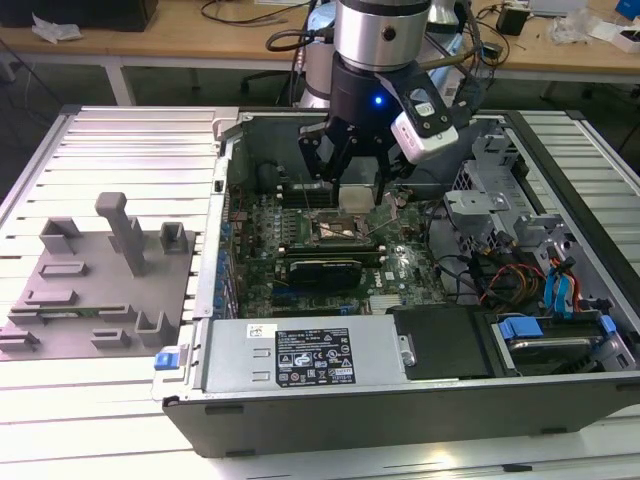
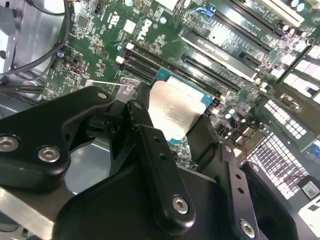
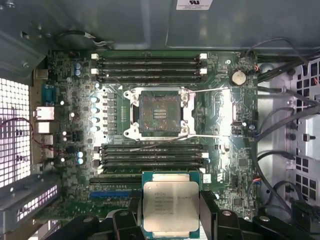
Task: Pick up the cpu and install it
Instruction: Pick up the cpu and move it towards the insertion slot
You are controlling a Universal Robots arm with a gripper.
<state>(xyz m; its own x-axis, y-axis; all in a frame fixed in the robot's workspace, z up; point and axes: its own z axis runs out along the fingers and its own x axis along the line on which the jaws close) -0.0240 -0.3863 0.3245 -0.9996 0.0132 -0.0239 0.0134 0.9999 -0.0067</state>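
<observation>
Cpu (image 3: pixel 171 205) sits pinched in the tool (image 1: pixel 355 180) above the motherboard (image 3: pixel 220 125) inside the open computer case (image 1: pixel 400 412) on the slatted metal table (image 1: pixel 130 150).

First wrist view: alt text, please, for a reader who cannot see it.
The gripper holds the cpu, silver top facing the camera, over the motherboard. The empty metal-framed socket lies apart from it, between rows of memory slots.
</observation>
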